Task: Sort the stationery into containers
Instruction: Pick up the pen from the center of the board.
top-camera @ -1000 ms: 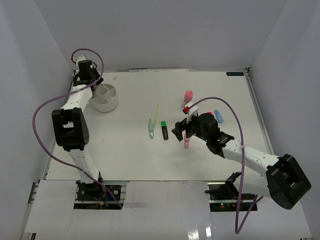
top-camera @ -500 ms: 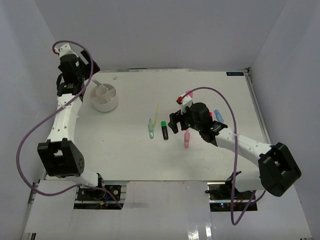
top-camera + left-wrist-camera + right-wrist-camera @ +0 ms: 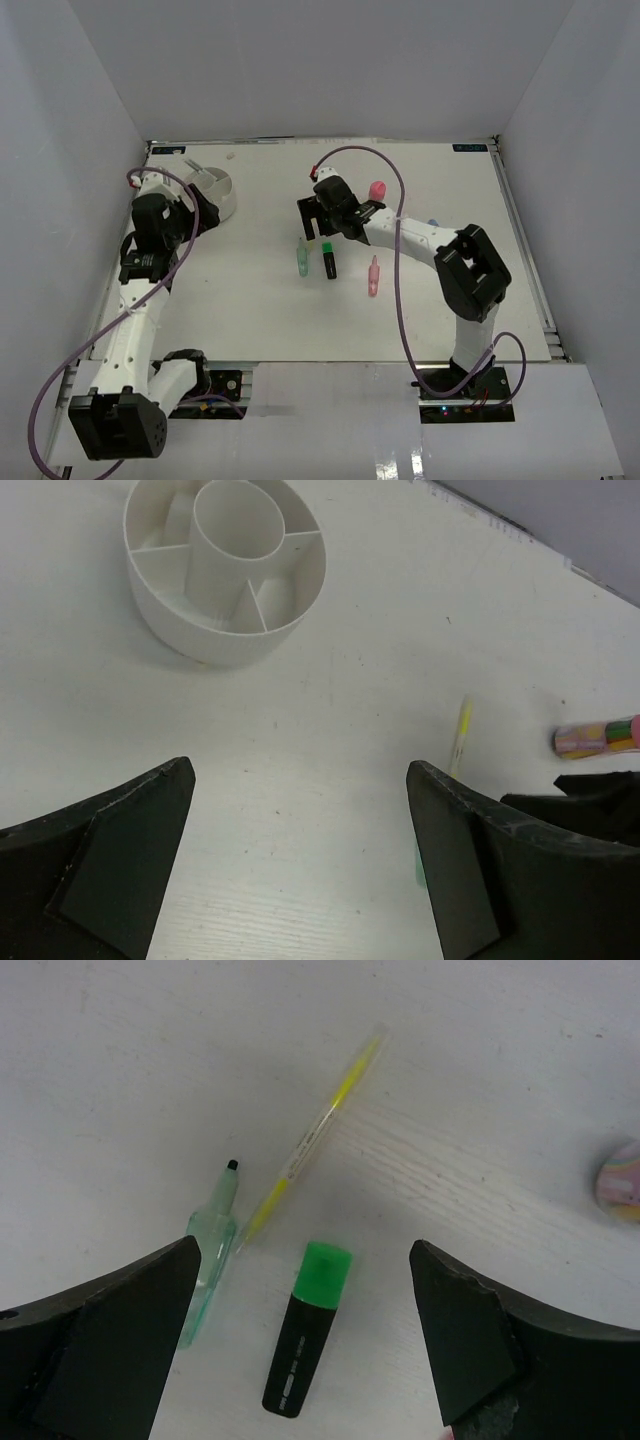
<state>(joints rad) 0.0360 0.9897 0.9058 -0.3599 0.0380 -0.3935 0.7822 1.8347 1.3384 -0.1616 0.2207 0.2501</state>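
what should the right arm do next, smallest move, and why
Probably lower the right gripper: its open fingers are over the thin yellow pen, which lies loose on the table beside a black plastic marker with a green cap.

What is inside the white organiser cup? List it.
Organiser cup: central tube and divider walls, visible sections look bare. From above, a thin pen seems to lean out; the left arm covers the near side.

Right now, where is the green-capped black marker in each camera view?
Top external: green-capped marker at picture centre, mid-table.
Left wrist: not in view.
Right wrist: lower centre, cap pointing up the picture.
Shared landmark: pale green marker, just picture-left of it in the top and right wrist views.
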